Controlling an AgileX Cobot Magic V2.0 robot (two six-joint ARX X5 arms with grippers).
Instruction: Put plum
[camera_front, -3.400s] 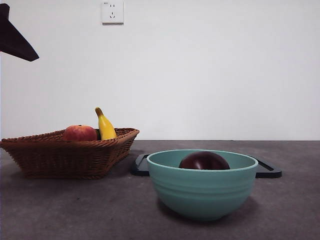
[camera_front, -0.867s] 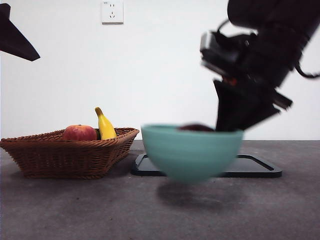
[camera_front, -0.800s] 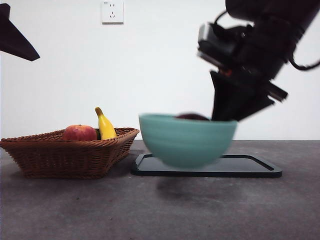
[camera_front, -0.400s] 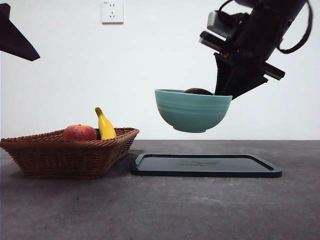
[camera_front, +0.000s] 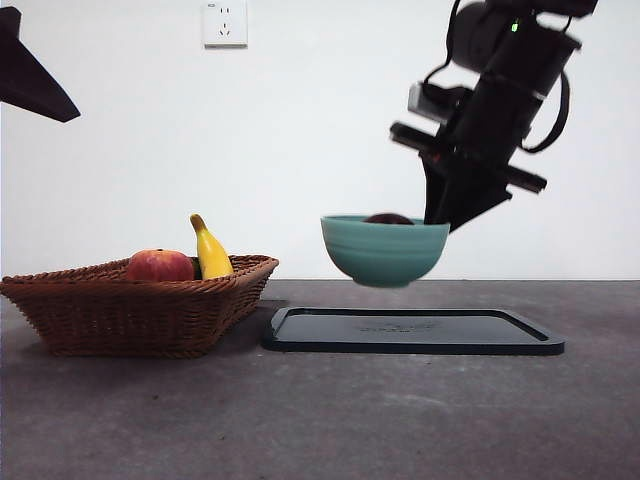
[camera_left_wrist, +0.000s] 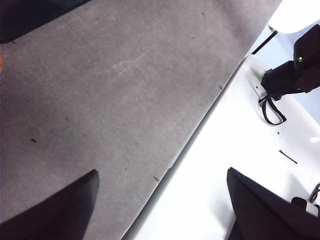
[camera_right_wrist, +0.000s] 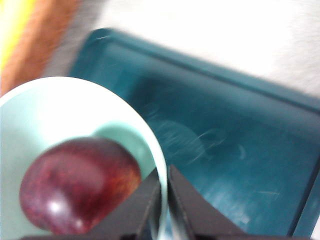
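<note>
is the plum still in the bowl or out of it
In. The plum lies inside the teal bowl, which the right gripper holds by its rim in the air above the dark tray.

bowl (camera_front: 385, 250) with plum (camera_front: 389, 218) lifted off table — over tray (camera_front: 413, 331).

A plain white wall (camera_front: 330, 130) filled the background behind the table, evenly lit and bare except for a white power socket (camera_front: 225, 24) mounted high up near the top edge. Below it ran the table's grey surface (camera_front: 300, 420) — matte, faintly mottled, with small dark specks and pale scuffs visible from the left wrist view. Beyond the table's edge lay a white floor (camera_left_wrist: 210, 200).
</note>
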